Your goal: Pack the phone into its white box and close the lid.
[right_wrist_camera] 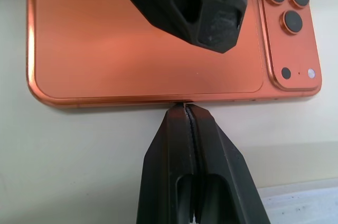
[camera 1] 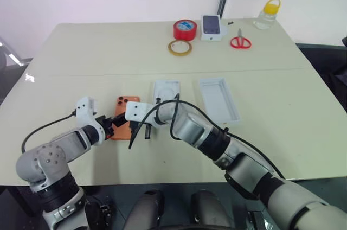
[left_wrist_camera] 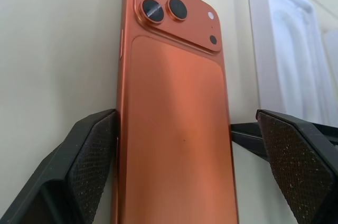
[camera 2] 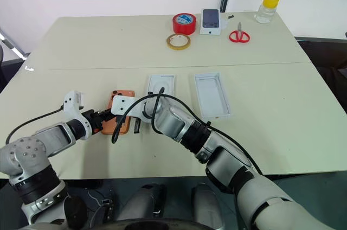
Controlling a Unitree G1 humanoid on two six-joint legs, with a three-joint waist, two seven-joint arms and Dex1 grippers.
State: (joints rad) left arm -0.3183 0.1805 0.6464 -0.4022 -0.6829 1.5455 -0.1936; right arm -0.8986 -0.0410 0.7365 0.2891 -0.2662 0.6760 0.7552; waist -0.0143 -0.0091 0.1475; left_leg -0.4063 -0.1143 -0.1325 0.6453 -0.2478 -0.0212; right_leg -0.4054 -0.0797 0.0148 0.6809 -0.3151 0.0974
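Left gripper (camera 1: 110,126) spread wide, one pad at each long side of the phone (camera 1: 125,115), not clamped yet by the look of the left wrist view; phone lies camera side up, flat on the desk (camera 1: 76,62), left of centre toward the near edge; right gripper (right_wrist_camera: 186,109) pinched shut, holding nothing, tips against the phone's long edge on the insert side; phone looks stiff, thin, slick metal-and-glass, moderate weight, likely to slide on the desk; best taken across the two long edges at mid-length, clear of the lens block; white insert (camera 1: 166,92) just right of the phone, white box (camera 1: 218,97) further right, open and empty, nothing between them; far edge holds tape rolls (camera 1: 185,29), a small white box (camera 1: 212,27), scissors (camera 1: 240,42), bottle (camera 1: 268,14), all well apart; main obstruction is the right arm crossing over the insert.
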